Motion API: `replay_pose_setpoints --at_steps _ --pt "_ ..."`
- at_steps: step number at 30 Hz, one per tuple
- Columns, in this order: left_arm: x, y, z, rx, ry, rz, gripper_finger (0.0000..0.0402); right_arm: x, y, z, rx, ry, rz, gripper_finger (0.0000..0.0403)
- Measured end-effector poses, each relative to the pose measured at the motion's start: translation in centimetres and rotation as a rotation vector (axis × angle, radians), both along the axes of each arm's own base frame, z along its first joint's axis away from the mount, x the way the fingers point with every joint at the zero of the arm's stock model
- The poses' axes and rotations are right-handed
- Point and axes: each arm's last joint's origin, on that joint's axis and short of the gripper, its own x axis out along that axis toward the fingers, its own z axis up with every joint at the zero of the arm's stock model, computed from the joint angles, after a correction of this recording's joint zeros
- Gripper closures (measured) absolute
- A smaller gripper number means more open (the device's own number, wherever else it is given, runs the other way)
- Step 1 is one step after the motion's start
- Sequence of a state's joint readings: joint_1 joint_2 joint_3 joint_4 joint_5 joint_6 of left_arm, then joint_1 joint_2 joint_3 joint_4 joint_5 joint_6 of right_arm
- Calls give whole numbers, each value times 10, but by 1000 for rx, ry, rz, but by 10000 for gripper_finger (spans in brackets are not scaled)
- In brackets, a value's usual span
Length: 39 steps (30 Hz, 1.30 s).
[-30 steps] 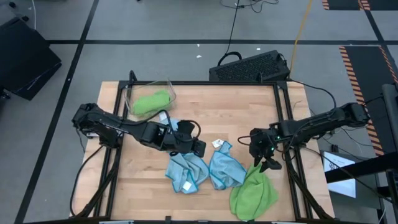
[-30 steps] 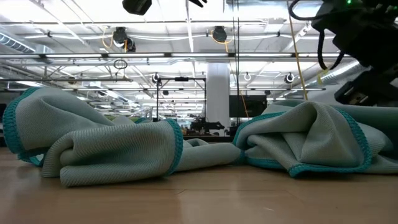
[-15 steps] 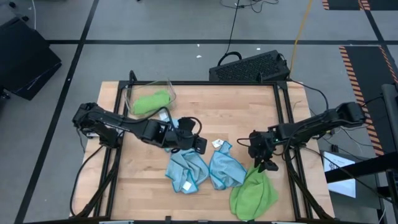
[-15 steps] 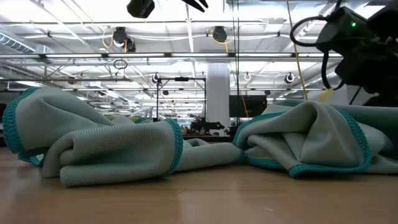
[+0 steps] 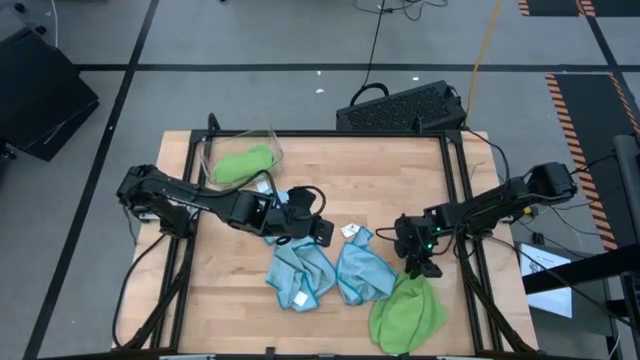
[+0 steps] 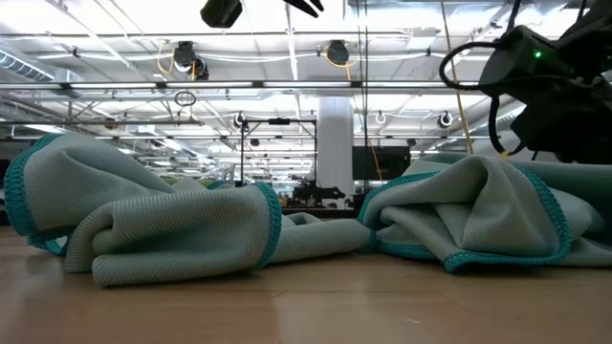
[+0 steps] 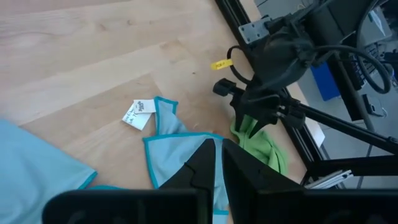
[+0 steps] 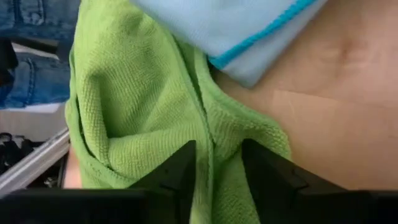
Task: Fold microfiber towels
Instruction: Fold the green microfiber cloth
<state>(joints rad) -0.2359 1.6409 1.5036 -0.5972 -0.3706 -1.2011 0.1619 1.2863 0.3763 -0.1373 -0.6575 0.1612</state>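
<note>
A lime green towel (image 5: 408, 312) lies crumpled near the table's near right corner, also seen in the right wrist view (image 8: 130, 106). My right gripper (image 5: 420, 268) is down on its far end, open, fingers either side of a raised fold. Two light blue towels (image 5: 300, 275) (image 5: 362, 272) lie bunched on the wood in the middle, one with its white tag (image 7: 138, 114) lying flat on the table. My left gripper (image 5: 325, 232) hangs shut above the table, just beyond the blue towels, holding nothing; its fingers (image 7: 216, 158) point toward the right arm. My right gripper comes slanting down from the table's right side onto the green towel's far end. Its fingertips (image 8: 180, 171) stand in the cloth on both sides of a raised fold (image 8: 211, 155). The towel lies slack on the table; I cannot tell whether the fold is pinched.
A clear bin (image 5: 268, 140) at the far left holds another green towel (image 5: 243, 163). A bit of blue cloth (image 5: 285, 203) shows under the left arm. Black frame rails (image 5: 462, 250) run along the table's sides. A person's jeans (image 8: 37, 25) show beyond the table.
My right gripper has sunk onto the green towel's far end, and its fingers have drawn closer together. The towels have stayed where they lay.
</note>
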Motion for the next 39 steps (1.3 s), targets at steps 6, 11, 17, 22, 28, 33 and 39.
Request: replay_pose_setpoints --at_steps 6,11,17,22,28,33,39 --pt "0 0 0 13 -1 11 371 -3 7 0 -4 16 30 375" --pt "0 1 0 17 -2 16 371 3 8 15 48 20 -63 392" --pt "0 1 0 27 -1 9 371 13 7 56 135 -87 -159 399" --pt "0 1 1 53 -2 6 371 17 2 94 210 -190 -234 399" --pt "0 1 0 106 17 -33 371 17 -6 134 246 -291 -316 400" --pt "0 1 0 205 46 -115 371 17 -15 167 176 -358 -350 400" --pt "0 1 0 310 75 -201 371 15 -26 200 120 -402 -362 400"
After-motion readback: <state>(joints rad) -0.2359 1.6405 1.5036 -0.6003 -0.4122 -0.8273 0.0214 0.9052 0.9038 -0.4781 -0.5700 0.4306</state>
